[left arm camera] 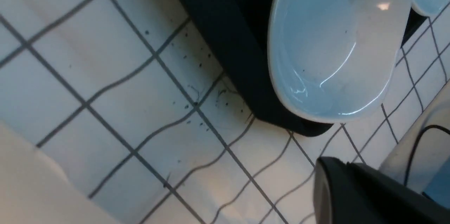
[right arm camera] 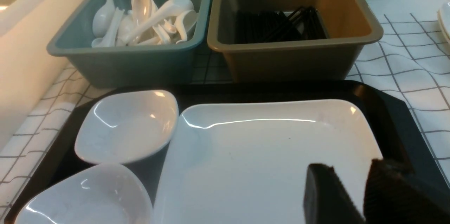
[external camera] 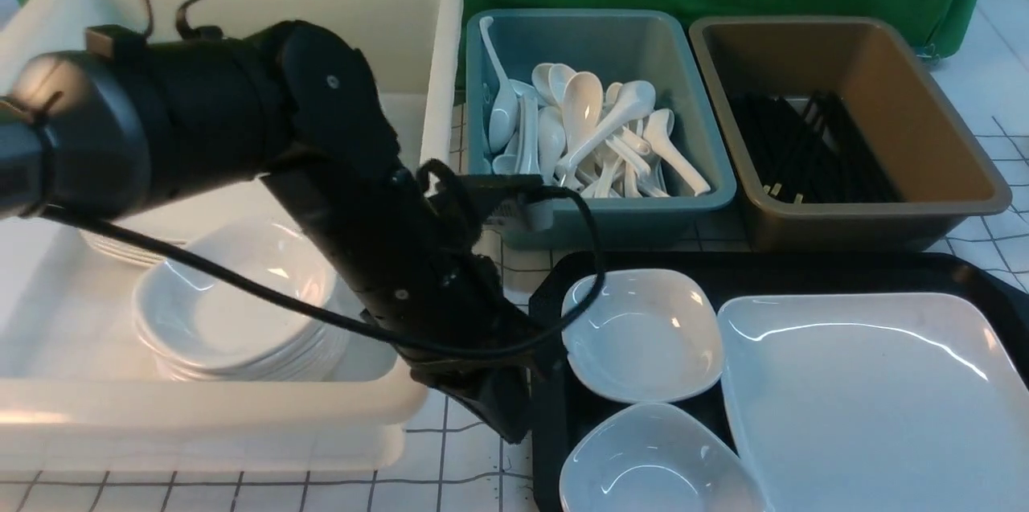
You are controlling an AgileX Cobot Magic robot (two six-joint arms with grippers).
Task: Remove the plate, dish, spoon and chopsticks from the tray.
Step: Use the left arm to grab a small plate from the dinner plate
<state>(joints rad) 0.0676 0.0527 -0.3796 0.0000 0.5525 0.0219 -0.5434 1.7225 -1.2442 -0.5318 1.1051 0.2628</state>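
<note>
The black tray (external camera: 804, 275) carries the large white plate (external camera: 868, 407) and two small white dishes, a far dish (external camera: 643, 335) and a near dish (external camera: 651, 464). No spoon or chopsticks show on the tray. My left gripper (external camera: 502, 415) hangs over the gridded cloth between the white bin and the tray's left edge. In the left wrist view that gripper (left arm camera: 337, 162) is shut on nothing, a short way from the near dish (left arm camera: 330, 48). My right gripper (right arm camera: 346, 167) is open and held up short of the tray. It is out of the front view.
A big white bin (external camera: 241, 415) on the left holds stacked white dishes (external camera: 233, 303). Behind the tray stand a teal bin (external camera: 627, 223) with several white spoons and a brown bin (external camera: 868, 227) with black sticks. My left arm crosses in front of the white bin.
</note>
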